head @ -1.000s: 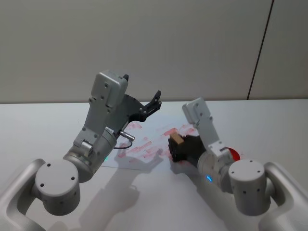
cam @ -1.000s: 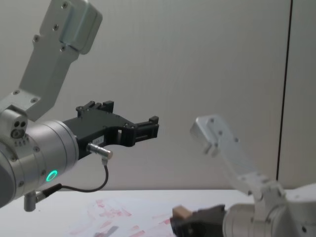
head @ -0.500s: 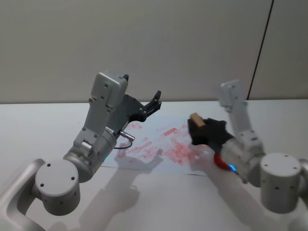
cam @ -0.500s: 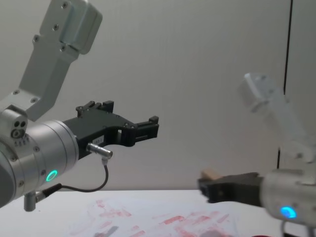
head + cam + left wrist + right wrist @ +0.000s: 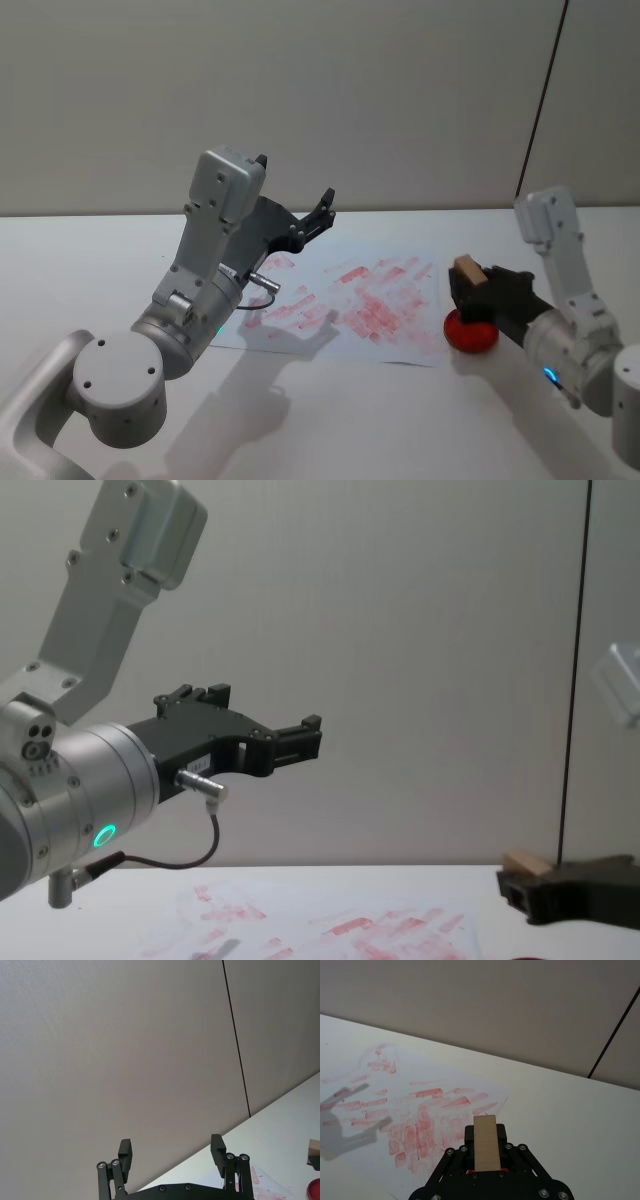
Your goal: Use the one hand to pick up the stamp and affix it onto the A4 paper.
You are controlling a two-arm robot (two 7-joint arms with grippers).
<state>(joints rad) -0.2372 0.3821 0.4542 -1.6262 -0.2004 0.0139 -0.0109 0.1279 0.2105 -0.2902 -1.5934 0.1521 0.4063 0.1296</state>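
The stamp [image 5: 466, 270] is a small light-brown wooden block, and my right gripper [image 5: 472, 288] is shut on it. They hover just off the right edge of the A4 paper [image 5: 350, 300], directly above a red ink pad [image 5: 470, 336]. The right wrist view shows the stamp [image 5: 486, 1142] upright between the jaws of the right gripper [image 5: 486, 1132], with the red-smeared paper [image 5: 420, 1105] beyond. In the chest view the stamp [image 5: 527, 863] sits low at the right. My left gripper [image 5: 295, 178] is open and held high above the paper's left part, also seen as the left gripper [image 5: 170, 1141] against the wall.
The white table [image 5: 80, 260] runs to a grey wall at the back. The left arm's shadow [image 5: 290, 340] falls on the paper's near edge. Bare tabletop [image 5: 330, 420] lies in front of the paper.
My right gripper has carried the stamp from over the paper's near right part rightward, off the sheet, to above the red ink pad. The left arm has not moved.
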